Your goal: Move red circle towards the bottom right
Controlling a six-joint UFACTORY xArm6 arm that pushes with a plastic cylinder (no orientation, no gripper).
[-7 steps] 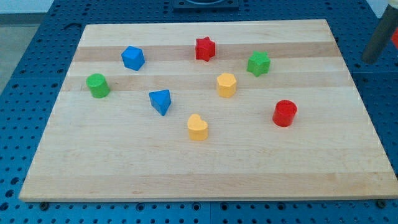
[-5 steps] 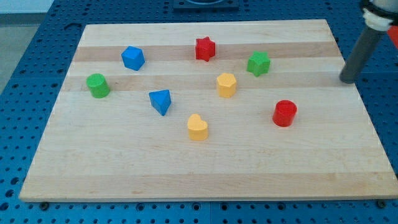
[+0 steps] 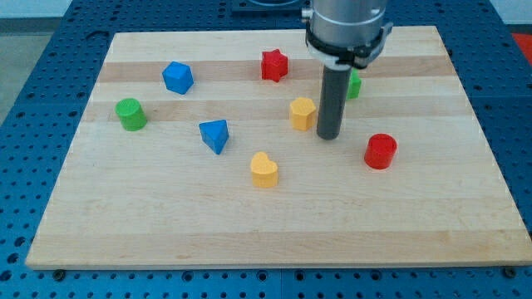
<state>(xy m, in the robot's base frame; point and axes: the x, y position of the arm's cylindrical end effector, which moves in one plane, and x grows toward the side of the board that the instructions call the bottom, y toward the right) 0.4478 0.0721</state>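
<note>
My tip swung in from the tabletop's right edge, no fingers to report, now near the red circle at its 10 o'clock, lined up for a bottom-right push.

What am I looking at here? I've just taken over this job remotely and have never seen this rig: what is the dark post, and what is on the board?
It is one camera view, looking down at an angle on a wooden board that lies on a blue perforated table. The dark post is the robot arm's rod; it holds nothing and only pushes blocks. My tip rests on the board just to the view's right of a yellow block and up-left of the red circle, apart from it.

Also on the board: a red star, a blue block, a green cylinder, a blue wedge-like block, a yellow heart-like block, and a green block partly hidden behind the rod.
</note>
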